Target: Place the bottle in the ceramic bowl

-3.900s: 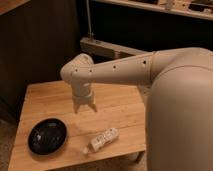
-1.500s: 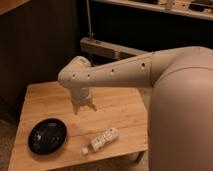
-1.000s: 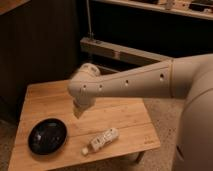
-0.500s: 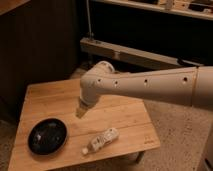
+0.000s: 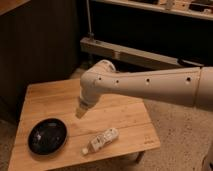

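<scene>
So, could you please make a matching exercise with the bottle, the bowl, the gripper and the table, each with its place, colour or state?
Things:
1. bottle
2. ceramic bowl
3. gripper
4. table

Descriptions:
A. black and empty
B. light wood
C. white, lying on its side beside the bowl
D. hanging above the table, holding nothing

Pairs: 1-C, 2-A, 3-D, 4-B
</scene>
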You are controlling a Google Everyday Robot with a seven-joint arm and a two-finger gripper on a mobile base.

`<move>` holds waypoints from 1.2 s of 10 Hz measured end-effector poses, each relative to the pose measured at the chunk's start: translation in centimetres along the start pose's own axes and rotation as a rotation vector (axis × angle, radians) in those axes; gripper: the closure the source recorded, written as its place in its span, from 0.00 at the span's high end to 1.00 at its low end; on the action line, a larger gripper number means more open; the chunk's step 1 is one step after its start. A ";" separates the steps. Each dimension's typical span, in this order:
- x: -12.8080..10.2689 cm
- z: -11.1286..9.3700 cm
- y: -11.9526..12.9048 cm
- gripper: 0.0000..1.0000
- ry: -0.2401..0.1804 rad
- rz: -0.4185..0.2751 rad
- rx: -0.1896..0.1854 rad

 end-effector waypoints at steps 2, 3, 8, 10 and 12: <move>-0.1 0.0 0.1 0.65 -0.006 -0.012 -0.004; -0.3 -0.1 0.1 0.65 -0.031 -0.058 -0.017; -1.0 -0.2 -1.5 0.65 -0.175 -0.618 -0.190; -1.4 0.0 -2.6 0.65 -0.210 -0.836 -0.266; -1.2 0.0 -3.5 0.65 -0.248 -0.981 -0.316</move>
